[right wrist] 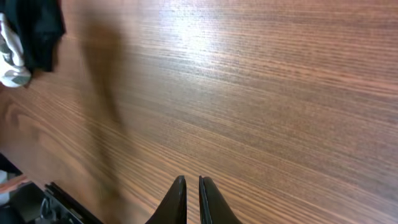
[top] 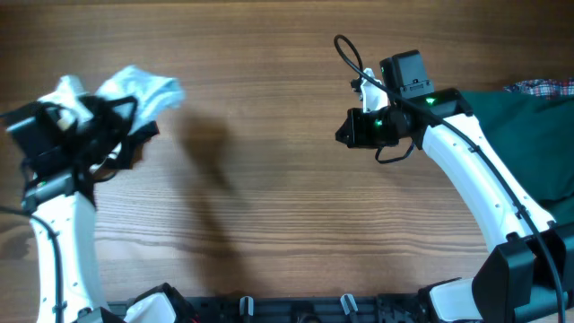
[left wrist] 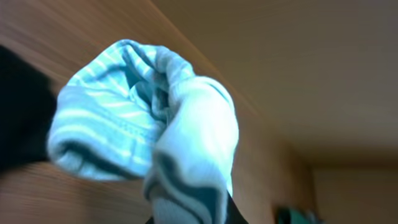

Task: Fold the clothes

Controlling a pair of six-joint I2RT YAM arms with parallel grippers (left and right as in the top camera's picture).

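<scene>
The pale blue-and-white striped garment (top: pixel 136 90) is bunched up and lifted off the table at the far left. My left gripper (top: pixel 108 117) is shut on it. In the left wrist view the garment (left wrist: pixel 143 124) fills the left and middle of the frame and hides the fingers. My right gripper (top: pixel 345 133) hangs over the middle of the table, shut and empty, its fingertips (right wrist: pixel 191 182) almost touching with only a thin slit between them. In the right wrist view another cloth shows as a small pale patch (right wrist: pixel 11 56) at the top left.
A dark green garment (top: pixel 520 135) lies at the right edge of the table, with a plaid cloth (top: pixel 543 87) at its far corner. Bare wooden tabletop (top: pixel 269 179) lies between the two arms. The robot base runs along the front edge.
</scene>
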